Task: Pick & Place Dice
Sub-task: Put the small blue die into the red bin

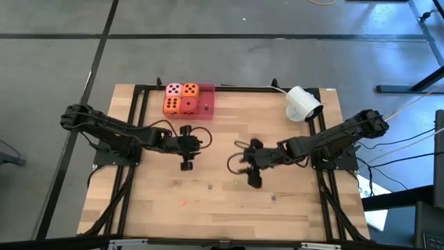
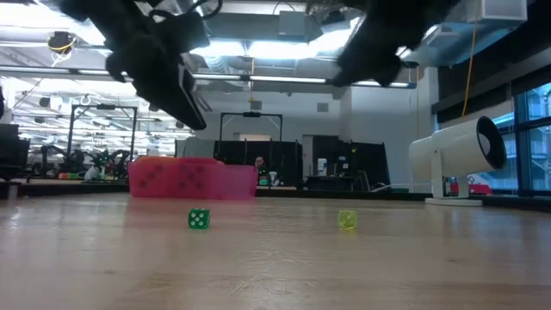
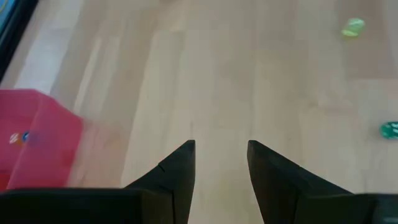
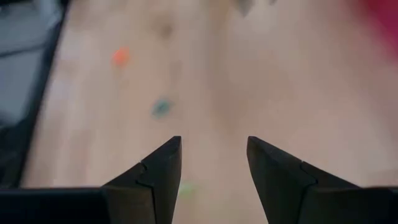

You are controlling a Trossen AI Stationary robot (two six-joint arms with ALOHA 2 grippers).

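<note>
four big dice already sit together on the red tray at the far edge of the worktop, a little left of centre. they are packed two by two: the pink die far left, one orange die beside it, the other orange die nearer me, the red die to its right, sides touching. i judge they are bunched like this to fill one end of the tray; its right part holds a tiny die.

my left claw hangs above bare wood just near of the tray, holding nothing, its fingers parted a narrow way with worktop showing between them. i judge it is lifted off so the dice are not nudged. my right claw waits over the middle of the worktop, likewise empty, fingers standing moderately apart.

cubes have no long axis; what can be told is that each lies flat, pips up, edges square with the tray's sides. the block of four is about square and the tray's long side runs left to right.

tiny coloured dice lie scattered on the near half of the worktop, and a white cylinder device stands at the far right.
</note>
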